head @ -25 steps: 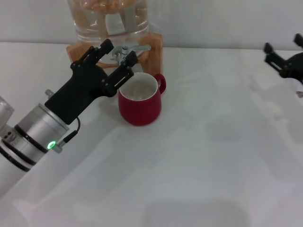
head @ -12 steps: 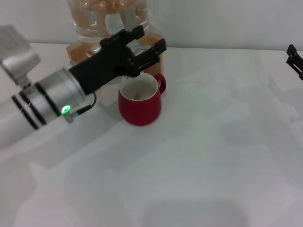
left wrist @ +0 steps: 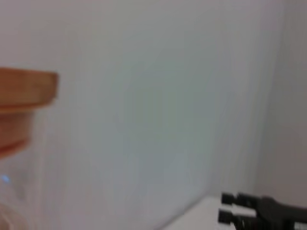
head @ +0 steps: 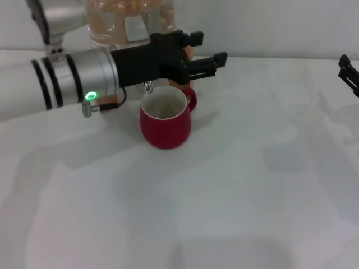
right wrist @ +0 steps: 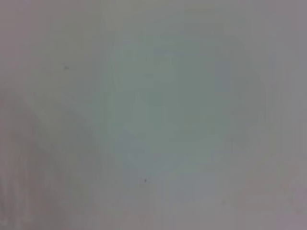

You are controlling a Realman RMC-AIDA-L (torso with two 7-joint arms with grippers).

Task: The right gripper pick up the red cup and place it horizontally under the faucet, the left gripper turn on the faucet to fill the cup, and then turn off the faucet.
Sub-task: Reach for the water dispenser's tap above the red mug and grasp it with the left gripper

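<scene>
Upper centre of the head view, my left claw (head: 208, 55) lies sideways, fingers spread, above the red cup (head: 165, 119) standing upright below the faucet (head: 148, 86); my right claw (head: 349, 73) waits far right. Lower right of the left wrist view, that right claw (left wrist: 231, 207) shows, grip unreadable.

white table (head: 252, 185), red cup (head: 164, 128), wooden stand (head: 188, 53)

One red cup (head: 165, 122), one faucet (head: 148, 86), one glass jar (head: 130, 21), two tools: left tool (head: 208, 49), right tool (head: 349, 72).
</scene>
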